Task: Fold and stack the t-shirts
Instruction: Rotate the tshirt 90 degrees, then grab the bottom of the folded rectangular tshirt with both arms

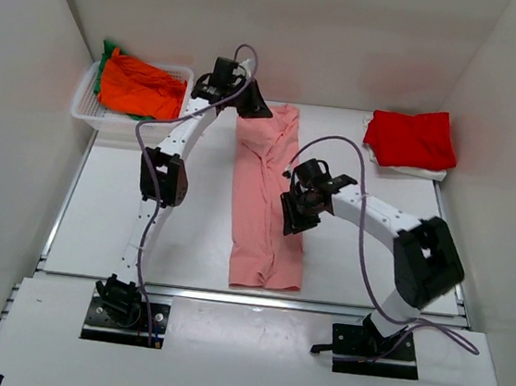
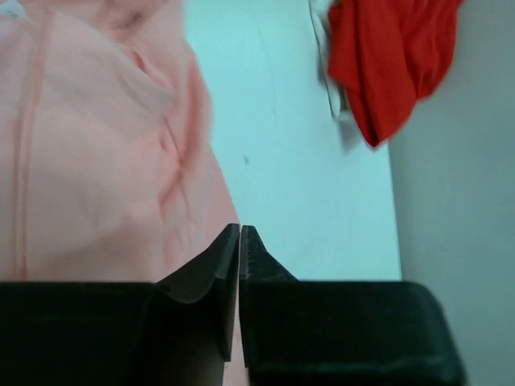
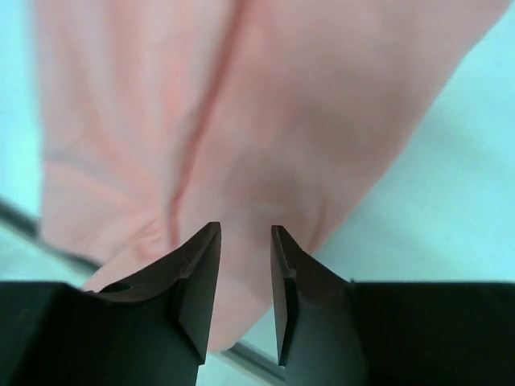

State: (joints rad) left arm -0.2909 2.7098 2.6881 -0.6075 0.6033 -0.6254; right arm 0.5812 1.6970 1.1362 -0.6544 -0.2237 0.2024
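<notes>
- Left arm (image 1: 162, 177) being held stretched toward far edge of desk (image 1: 124, 224).
- Left claw (image 2: 240, 229) being held over far end of salmon-pink shirt (image 1: 261, 203); fingers almost together, hairline slit only, nothing gripped.
- Right arm (image 1: 377, 216) being held bent at elbow.
- Right claw (image 3: 245, 229) being held low over right side of same shirt; fingers parted, nothing between.
- Salmon-pink shirt lying mid-desk as long narrow strip, far edge to near edge.
- Red shirt (image 1: 412, 138) lying at far right corner.
- Orange shirt (image 1: 139, 89) and green shirt (image 1: 109, 48) being carried in white basket (image 1: 90, 113) at far left corner.
- Desk being enclosed by plain white walls (image 1: 350, 36) on three sides.
</notes>
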